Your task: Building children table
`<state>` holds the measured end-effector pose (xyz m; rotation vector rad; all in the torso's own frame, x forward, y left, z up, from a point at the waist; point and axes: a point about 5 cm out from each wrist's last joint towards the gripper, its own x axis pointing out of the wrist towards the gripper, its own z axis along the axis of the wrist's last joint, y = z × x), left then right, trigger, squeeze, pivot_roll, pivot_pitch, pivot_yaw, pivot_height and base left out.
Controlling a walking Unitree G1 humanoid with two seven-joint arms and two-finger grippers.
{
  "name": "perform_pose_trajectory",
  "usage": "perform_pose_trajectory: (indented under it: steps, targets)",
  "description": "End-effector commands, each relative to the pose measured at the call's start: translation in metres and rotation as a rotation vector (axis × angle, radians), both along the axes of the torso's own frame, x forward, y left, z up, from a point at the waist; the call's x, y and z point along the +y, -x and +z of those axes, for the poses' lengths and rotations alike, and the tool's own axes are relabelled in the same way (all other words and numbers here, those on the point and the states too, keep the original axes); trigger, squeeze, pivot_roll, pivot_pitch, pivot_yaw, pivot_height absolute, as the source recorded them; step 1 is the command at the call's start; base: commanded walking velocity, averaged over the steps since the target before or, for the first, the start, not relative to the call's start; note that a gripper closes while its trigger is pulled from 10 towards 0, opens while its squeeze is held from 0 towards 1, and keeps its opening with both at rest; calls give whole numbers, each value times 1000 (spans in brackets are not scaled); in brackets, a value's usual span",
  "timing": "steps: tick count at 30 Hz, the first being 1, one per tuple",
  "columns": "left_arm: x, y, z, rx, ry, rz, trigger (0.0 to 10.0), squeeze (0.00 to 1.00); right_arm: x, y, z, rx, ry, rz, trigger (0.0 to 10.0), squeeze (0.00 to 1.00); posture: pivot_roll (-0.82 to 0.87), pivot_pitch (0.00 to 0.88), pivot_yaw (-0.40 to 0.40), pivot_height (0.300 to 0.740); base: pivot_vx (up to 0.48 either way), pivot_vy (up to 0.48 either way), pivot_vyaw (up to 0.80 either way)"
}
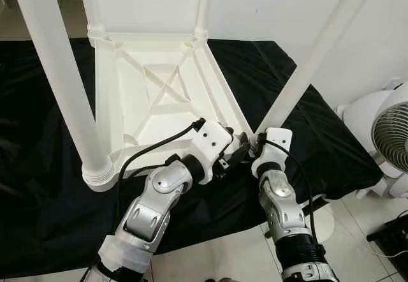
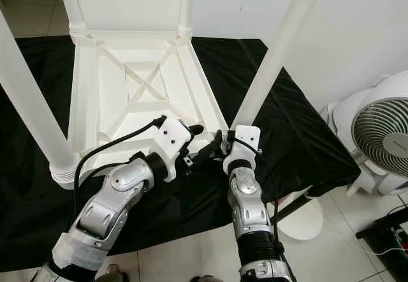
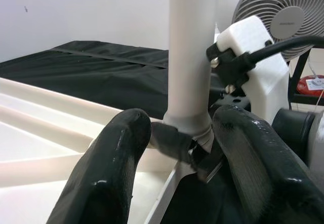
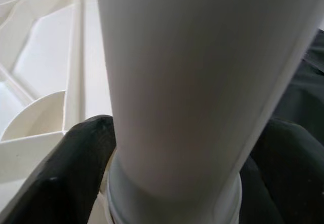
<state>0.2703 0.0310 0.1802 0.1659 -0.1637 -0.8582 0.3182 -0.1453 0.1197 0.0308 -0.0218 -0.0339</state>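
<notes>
A white plastic children's table [image 1: 162, 90] lies upside down on a black cloth, its legs pointing up. Both grippers meet at the base of the near right leg [image 1: 319, 52]. My right gripper [image 1: 255, 143] is shut on that leg just above its collar; in the right wrist view its black fingers [image 4: 81, 158] hug the white tube [image 4: 202, 72] from both sides. My left gripper [image 1: 237, 154] comes in from the left, open, its two fingertips [image 3: 121, 153] spread just short of the leg's collar [image 3: 187, 125]. The socket itself is hidden behind the grippers.
The black cloth [image 1: 38, 135] covers a low platform that ends close in front of me. A thick near left leg [image 1: 57, 84] rises beside my left arm. A white fan [image 2: 382, 135] stands on the tiled floor to the right, and a white wall is behind.
</notes>
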Motion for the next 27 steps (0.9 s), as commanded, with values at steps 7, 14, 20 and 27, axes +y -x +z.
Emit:
perform_pose_trajectory:
  steps: [7, 14, 20, 27]
  targets:
    - [1, 2, -3, 10, 8, 15, 10000, 0, -29, 11, -2, 16, 18, 157, 10000, 24, 54, 44, -120, 740, 0, 0, 0]
    - [1, 2, -3, 8, 6, 10, 10000, 0, -57, 20, 4, -10, 129, 390, 10000, 0, 46, 44, -111, 740, 0, 0, 0]
    - [1, 2, -2, 8, 5, 3, 10000, 0, -76, 16, 12, -13, 171, 496, 10000, 0, 47, 46, -106, 740, 0, 0, 0]
    - [2, 1, -2, 7, 2, 7, 10000, 0, -83, 7, 12, 23, 241, 586, 10000, 0, 57, 46, -105, 740, 0, 0, 0]
